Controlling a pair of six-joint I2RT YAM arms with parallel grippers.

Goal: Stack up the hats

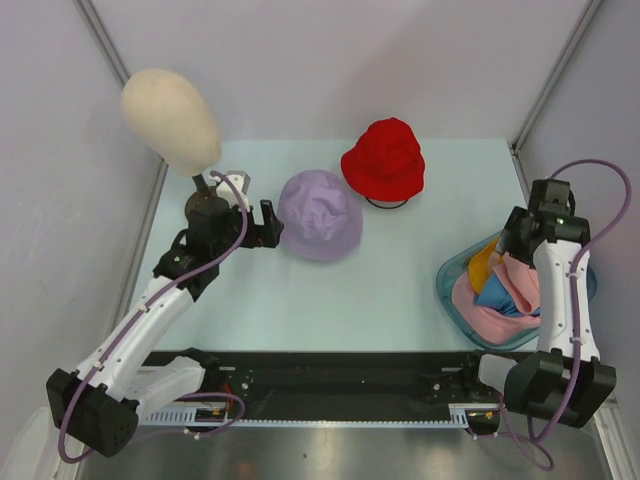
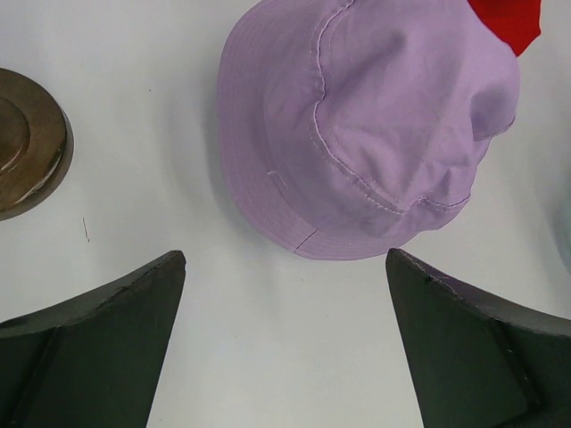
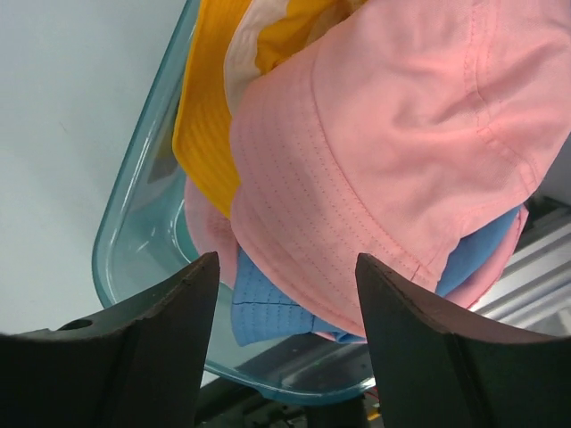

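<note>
1. Where the bench (image 1: 400, 300) reached its far left side, one beige mannequin head (image 1: 170, 120) stood on one dark round stand (image 1: 207, 208).
2. One left gripper (image 2: 285, 259) was raised just right of that stand. Its fingers were spread wide with nothing between them, and it faced the lilac hat (image 1: 320, 214).
3. Two hats rested crown-up on the bare bench.
   - The lilac hat lay near the middle, soft, with a dented crown and a stitched seam around it.
   - One red hat (image 1: 384, 160) lay just behind and to the right, its brim floppy and a dark cord (image 1: 385, 205) showing at its near edge. Whether the two hats touched could not be told.
4. One translucent teal tray (image 1: 442, 285) at the right edge held a heap in three colours:
   - one orange hat (image 1: 483, 262) with a pale lining
   - one blue hat (image 1: 497, 293) low in the pile
   - one pink hat (image 1: 520, 280) with rows of fine stitching, draped on top
5. One right gripper (image 3: 285, 263) hung over that heap with its fingers apart and the pink brim showing in the gap. Whether they touched it could not be told.
</note>
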